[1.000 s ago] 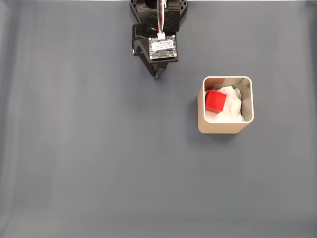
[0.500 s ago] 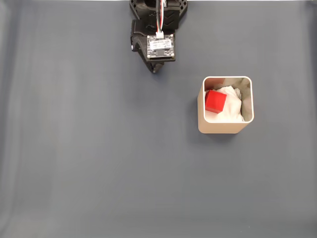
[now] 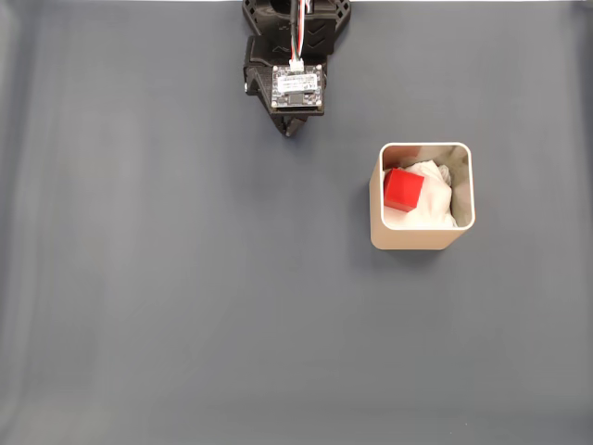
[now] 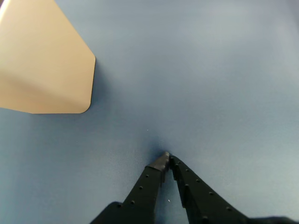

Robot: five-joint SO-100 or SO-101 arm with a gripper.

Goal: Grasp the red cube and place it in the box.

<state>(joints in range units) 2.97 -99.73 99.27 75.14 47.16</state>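
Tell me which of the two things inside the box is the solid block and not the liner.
The red cube, against the left wall of the box in the fixed view; the white paper beside it is crumpled.

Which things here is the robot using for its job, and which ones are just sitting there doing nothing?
For the job:
- the red cube, lying inside the box on the white paper
- the box, beige, standing on the table
- the gripper, shut and empty, away from the box

Just there:
- the white paper crumpled in the box
- the grey table cover
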